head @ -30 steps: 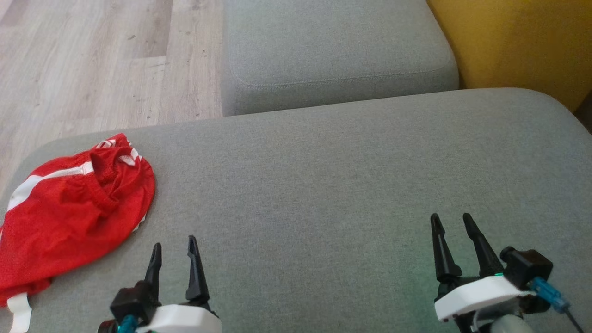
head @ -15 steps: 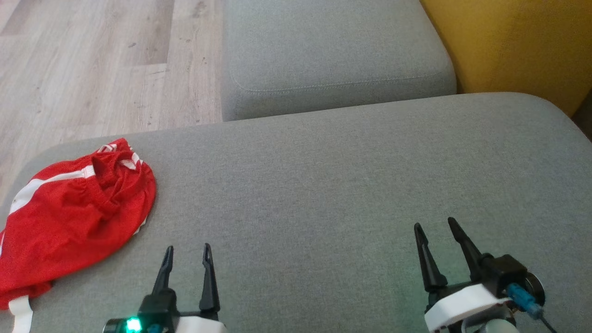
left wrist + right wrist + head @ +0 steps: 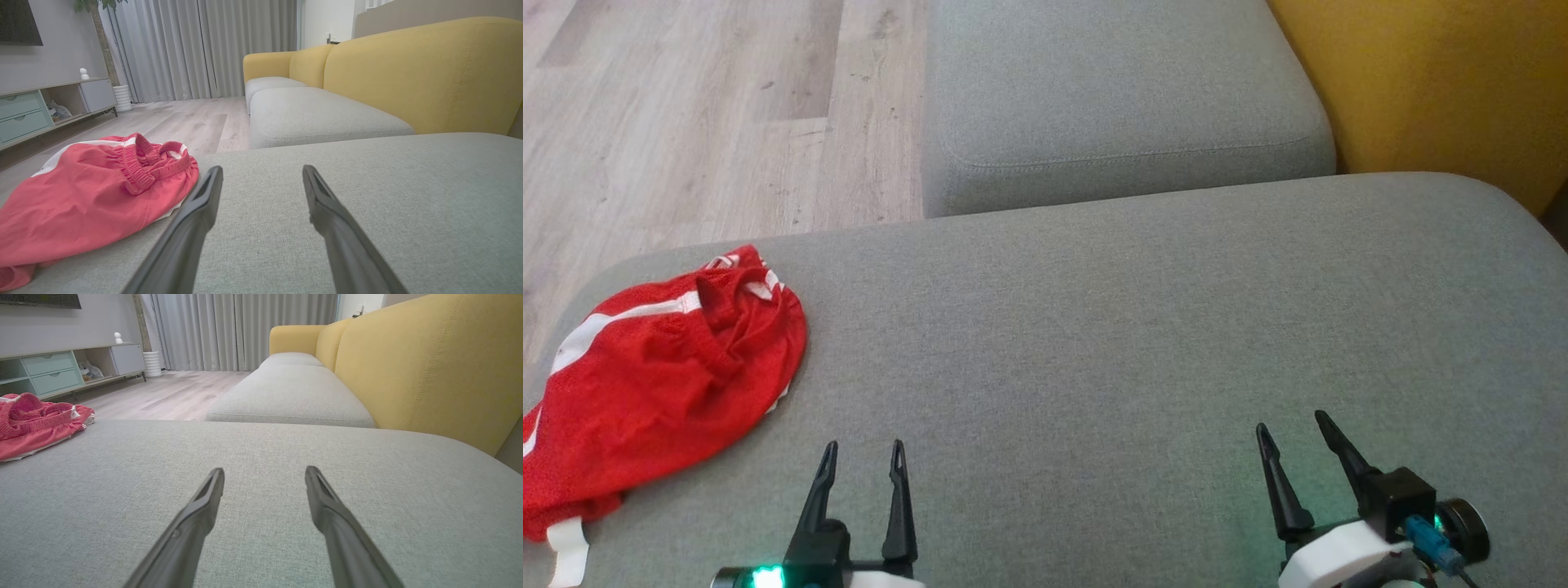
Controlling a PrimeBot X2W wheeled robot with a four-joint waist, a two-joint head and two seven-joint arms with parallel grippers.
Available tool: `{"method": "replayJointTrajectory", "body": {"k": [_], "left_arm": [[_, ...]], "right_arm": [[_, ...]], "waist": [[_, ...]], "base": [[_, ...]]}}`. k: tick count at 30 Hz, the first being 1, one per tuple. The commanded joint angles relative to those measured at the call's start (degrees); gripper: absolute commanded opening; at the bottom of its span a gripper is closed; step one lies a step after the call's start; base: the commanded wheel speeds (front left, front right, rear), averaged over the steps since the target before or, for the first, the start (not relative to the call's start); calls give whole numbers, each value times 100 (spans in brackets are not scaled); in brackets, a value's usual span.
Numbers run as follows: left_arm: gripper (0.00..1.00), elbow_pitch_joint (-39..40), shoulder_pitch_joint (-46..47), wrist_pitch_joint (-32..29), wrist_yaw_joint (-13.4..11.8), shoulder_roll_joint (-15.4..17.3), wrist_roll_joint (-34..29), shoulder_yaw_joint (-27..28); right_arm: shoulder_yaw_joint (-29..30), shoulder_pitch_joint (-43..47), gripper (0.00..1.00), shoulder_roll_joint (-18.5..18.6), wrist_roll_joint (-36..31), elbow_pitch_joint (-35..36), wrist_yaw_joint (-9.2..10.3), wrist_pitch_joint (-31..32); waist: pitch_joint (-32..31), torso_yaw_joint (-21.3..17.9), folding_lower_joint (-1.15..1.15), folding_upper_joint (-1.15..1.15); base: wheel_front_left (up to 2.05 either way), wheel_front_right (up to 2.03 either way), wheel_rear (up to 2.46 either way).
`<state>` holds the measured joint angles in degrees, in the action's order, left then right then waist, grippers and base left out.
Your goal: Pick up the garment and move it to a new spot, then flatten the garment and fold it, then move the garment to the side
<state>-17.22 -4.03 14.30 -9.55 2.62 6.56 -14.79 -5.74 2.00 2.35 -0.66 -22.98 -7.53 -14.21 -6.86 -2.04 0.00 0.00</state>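
Observation:
The garment [image 3: 658, 384] is a pair of red mesh shorts with white stripes and an elastic waistband, lying bunched at the left end of the grey sofa cushion [image 3: 1135, 327]. From the left wrist the garment [image 3: 90, 196] lies left of the fingers; from the right wrist the garment [image 3: 36, 424] sits at the far left. My left gripper [image 3: 863, 449] stands open with nothing between its fingers, just right of the shorts and apart from them. My right gripper [image 3: 1292, 423] is open too, over bare cushion at the lower right.
A second grey seat cushion [image 3: 1119, 98] lies beyond the near one, with the yellow sofa back [image 3: 1437, 82] to the right. Wooden floor [image 3: 703, 122] runs off the left edge. A low TV cabinet [image 3: 36, 106] and curtains [image 3: 204, 45] stand far off.
Both grippers have drawn back toward the bottom of the head view, still open. The head view has shifted a little, so the shorts only seem to move.

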Motion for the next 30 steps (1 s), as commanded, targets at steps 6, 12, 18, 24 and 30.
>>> {"method": "replayJointTrajectory", "body": {"k": [6,12,18,24,30], "left_arm": [[100,133,173,70,17,26,5,201],[100,80,229,70,-10,26,-7,172],[100,44,303,70,-27,26,-32,176],[100,30,302,70,-60,26,-97,263],[100,61,262,70,-88,26,-175,451]], "right_arm": [[-123,-167,100,53,5,137,4,-79],[-53,-141,100,53,10,191,4,-79],[-67,-165,100,53,30,268,4,-79],[-159,-154,100,53,90,347,4,-79],[-131,-160,100,53,137,420,4,-79]], "waist": [[14,12,0,0],[56,212,0,0],[133,651,0,0],[219,1446,0,0],[279,2294,0,0]], "base": [[0,0,0],[0,0,0],[0,0,0],[0,0,0],[0,0,0]]}}
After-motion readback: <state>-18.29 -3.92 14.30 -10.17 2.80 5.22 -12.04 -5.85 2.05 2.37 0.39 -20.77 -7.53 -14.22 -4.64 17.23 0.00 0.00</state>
